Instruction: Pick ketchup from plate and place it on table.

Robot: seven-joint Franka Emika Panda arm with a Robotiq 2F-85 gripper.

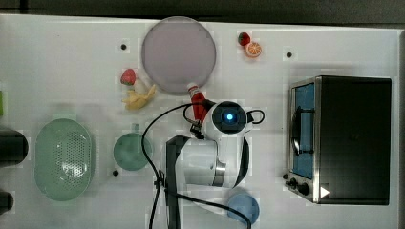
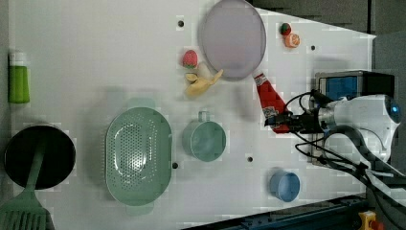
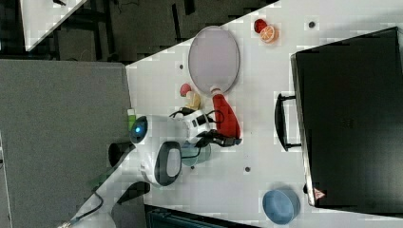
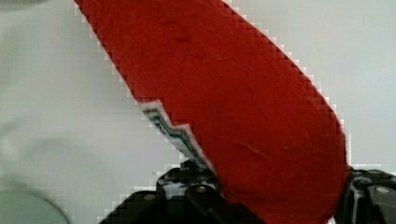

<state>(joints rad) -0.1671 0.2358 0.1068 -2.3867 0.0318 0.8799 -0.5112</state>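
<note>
Ketchup (image 4: pixel 243 107) pinched at base by jaws (image 4: pixel 275 200), cap at plate (image 1: pixel 178 54) rim; bare white surface (image 1: pixel 267 86) toward toaster oven (image 1: pixel 341 139). Label seen in wrist view.

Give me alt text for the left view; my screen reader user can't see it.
The robot gripper grips the base of a slim red ketchup bottle above the white table, its white cap by the rim of the round grey-lilac plate.
</note>
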